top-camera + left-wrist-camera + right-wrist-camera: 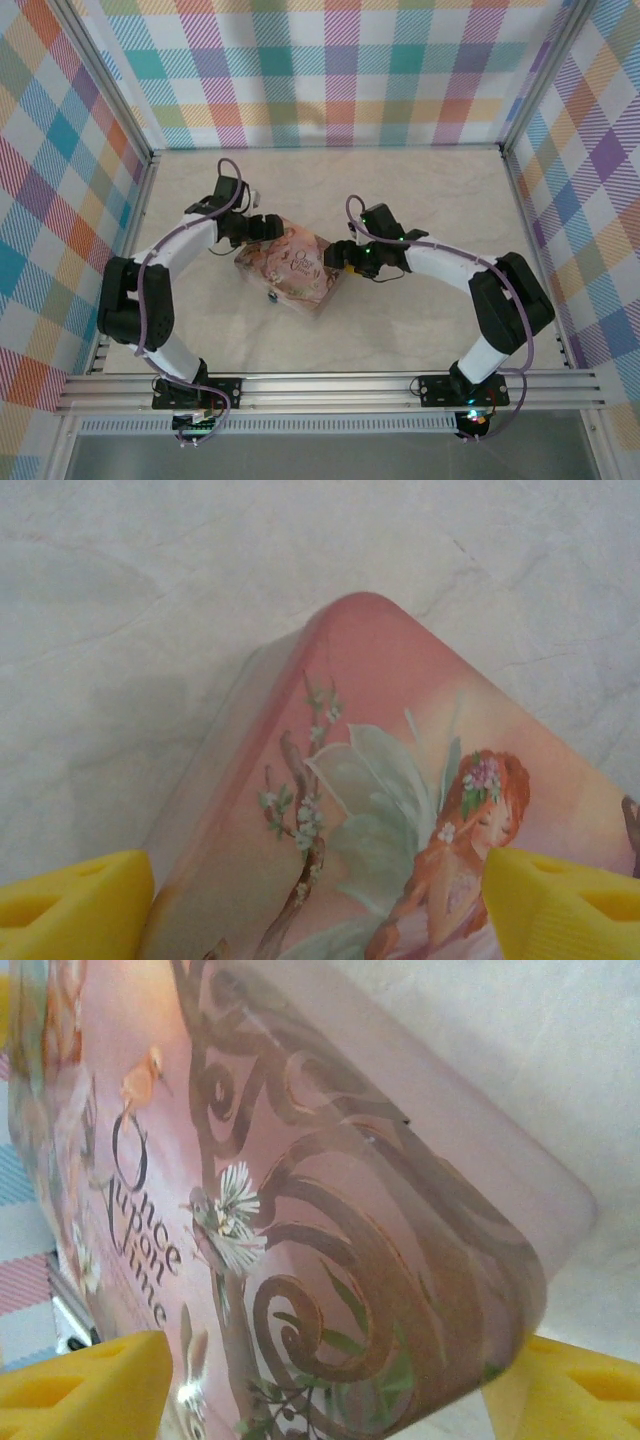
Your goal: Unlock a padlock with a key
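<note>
Tin point(292, 268) sits mid-desk, between your two arms. Pink lid, fairy print, turned cornerwise; its long axis looks to slant from far left to near right.

Left pincer point(262, 228) is at the tin's far-left corner, fingers spread wide with the corner between them. Left wrist view: yellow fingers point(70, 910) low on either side, lid running up between them. You can't tell whether the pads press the tin.

Right pincer point(335, 258) is at the tin's right end, also spread wide, with the rounded end between its fingers point(80, 1385). Contact can't be told here either.

Padlock: a small dark fitting point(272, 297) at the tin's near-left edge is probably it, but it's too small to be sure. You can't make out a key.

The relation to watch is that this fitting lies nearer than both pincers, on the tin's near side. Your left pincer looks slightly closer to it. Bare desk point(420, 190) lies beyond.
</note>
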Robot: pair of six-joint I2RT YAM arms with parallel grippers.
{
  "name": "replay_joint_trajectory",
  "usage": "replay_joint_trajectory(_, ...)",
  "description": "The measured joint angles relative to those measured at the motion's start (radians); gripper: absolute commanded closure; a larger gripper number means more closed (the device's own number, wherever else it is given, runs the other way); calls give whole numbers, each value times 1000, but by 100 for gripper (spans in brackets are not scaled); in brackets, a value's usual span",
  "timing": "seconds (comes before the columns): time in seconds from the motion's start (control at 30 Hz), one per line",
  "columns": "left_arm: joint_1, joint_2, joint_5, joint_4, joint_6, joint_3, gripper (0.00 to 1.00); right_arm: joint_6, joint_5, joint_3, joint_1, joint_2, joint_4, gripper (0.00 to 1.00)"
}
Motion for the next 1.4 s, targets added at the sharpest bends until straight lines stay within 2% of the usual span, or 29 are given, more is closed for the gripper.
replay_joint_trajectory(0.27,-19,-97,-47,-7,-102,-84,15,4,40,6,5,-10,-20,20)
replay_joint_trajectory(0.37,-19,-124,-45,-3,-127,-107,22,15,38,-24,18,-42,-25,25)
replay_joint_trajectory(0.47,-19,-144,-40,10,-150,-135,29,31,33,-36,30,-54,-24,36)
replay_joint_trajectory(0.57,-19,-168,-43,49,-174,-175,33,43,34,-43,26,-53,-31,42)
replay_joint_trajectory(0.77,-29,-182,-59,93,-223,-205,34,44,45,-15,13,-31,-64,42)
replay_joint_trajectory(0.97,-80,-170,-66,143,-285,-211,34,21,67,71,-73,32,-105,42)
replay_joint_trajectory(1.4,-170,4,-88,213,-376,-105,33,-85,159,281,-192,191,-142,40)
